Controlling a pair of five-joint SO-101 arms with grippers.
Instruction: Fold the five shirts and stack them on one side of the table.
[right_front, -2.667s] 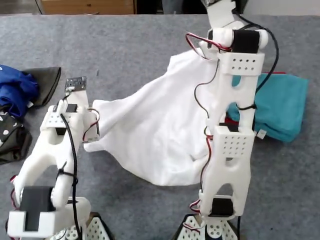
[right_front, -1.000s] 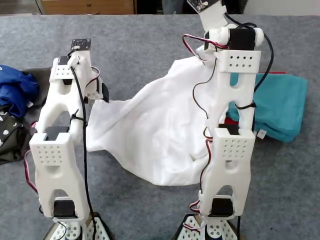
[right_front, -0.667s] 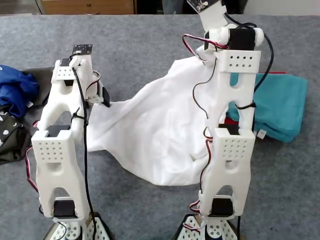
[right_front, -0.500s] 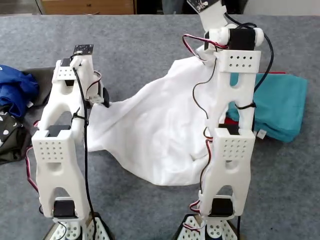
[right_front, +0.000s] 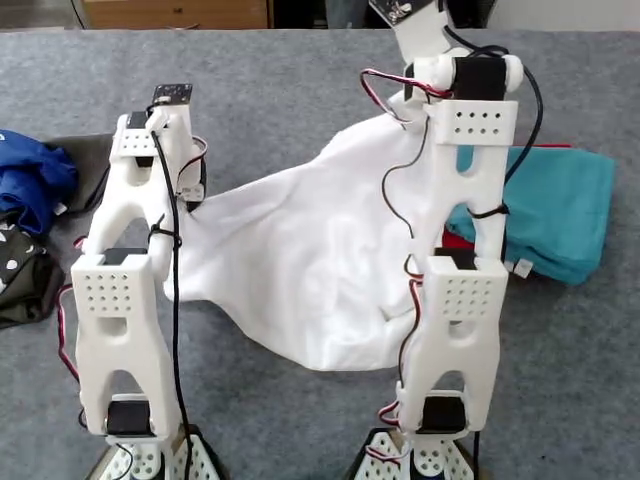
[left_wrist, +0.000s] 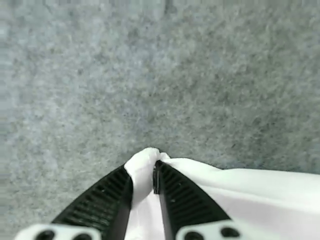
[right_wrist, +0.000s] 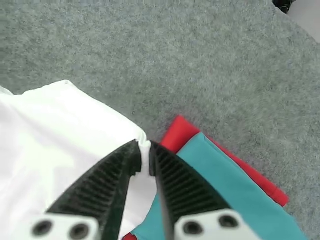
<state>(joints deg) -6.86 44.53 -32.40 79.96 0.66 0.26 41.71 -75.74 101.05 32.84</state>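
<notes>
The white shirt (right_front: 300, 265) lies crumpled and part spread in the middle of the worktop (right_front: 280, 90), its near hem bunched in a rounded fold close to the base of the right arm. Its far edge is pulled into two points, one at each side, only the right one raised. At the left point the left gripper (left_wrist: 145, 170) is closed on a small tuft of the white cloth, which pokes out past the black ribbed fingers (left_wrist: 107, 192) just above the grey surface. At the far right point the right gripper (right_wrist: 144, 150) is closed on the shirt's edge, with only a thin strip of white between its fingers. Both arms stretch away from their bases at the near edge, the left one along the shirt's left border and the right one over its right part. Just right of the white shirt a folded teal shirt (right_front: 565, 215) lies on top of a folded red shirt (right_wrist: 182, 132), whose corner and far edge stick out from under it. In the right wrist view the white edge ends just left of this corner. Well apart, at the left edge of the worktop, a crumpled blue shirt (right_front: 30, 185) rests against a dark grey garment (right_front: 90, 160), and a black garment with white dots (right_front: 20, 270) lies nearer.
</notes>
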